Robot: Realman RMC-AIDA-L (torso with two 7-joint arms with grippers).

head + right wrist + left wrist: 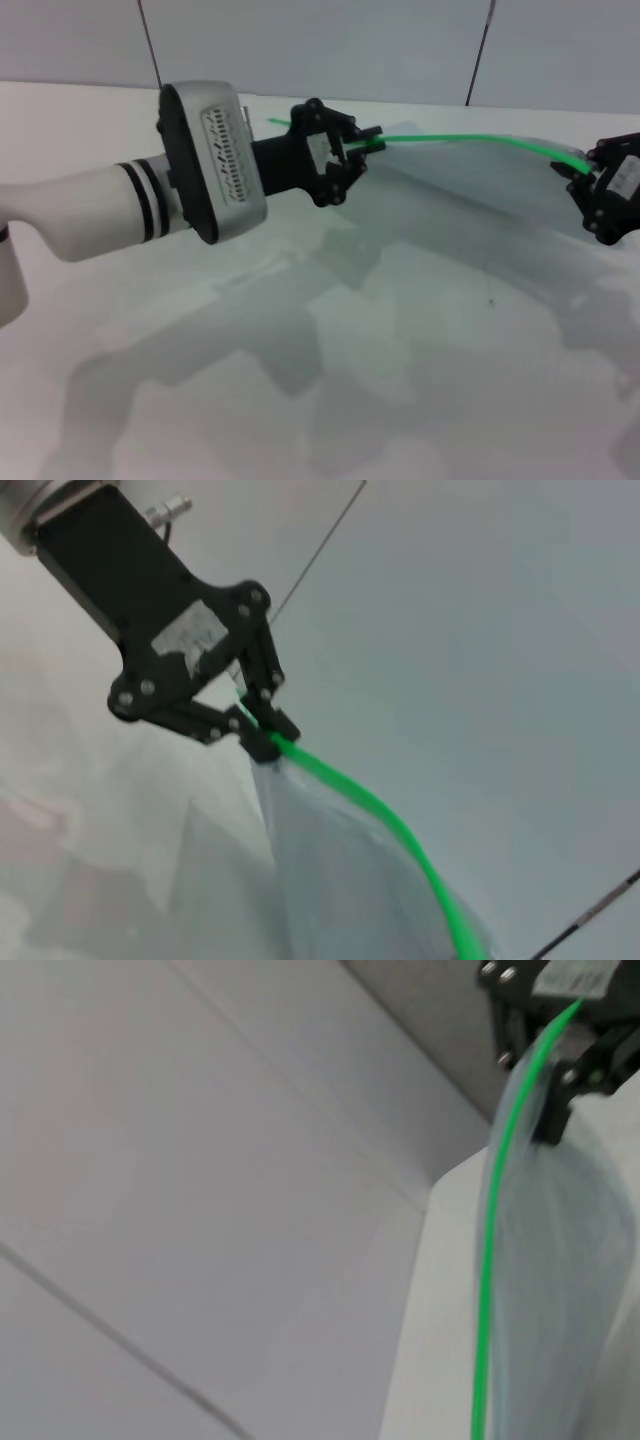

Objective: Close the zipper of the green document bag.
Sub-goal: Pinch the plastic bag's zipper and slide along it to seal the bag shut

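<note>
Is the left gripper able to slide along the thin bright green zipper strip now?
Probably yes: the left gripper grips the zipper, and bare strip runs to the right gripper holding its far end.

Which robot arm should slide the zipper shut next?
Probably the left. The left pincer pinches the zipper partway along, while the right pincer holds the bag at one end.

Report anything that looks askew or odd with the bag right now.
The green document bag is not lying flat: it hangs in the air, stretched between the left gripper and the right gripper, the left clamped partway along the zipper, the right on an end of it. That green edge bows upward between them. No damage shows.
</note>
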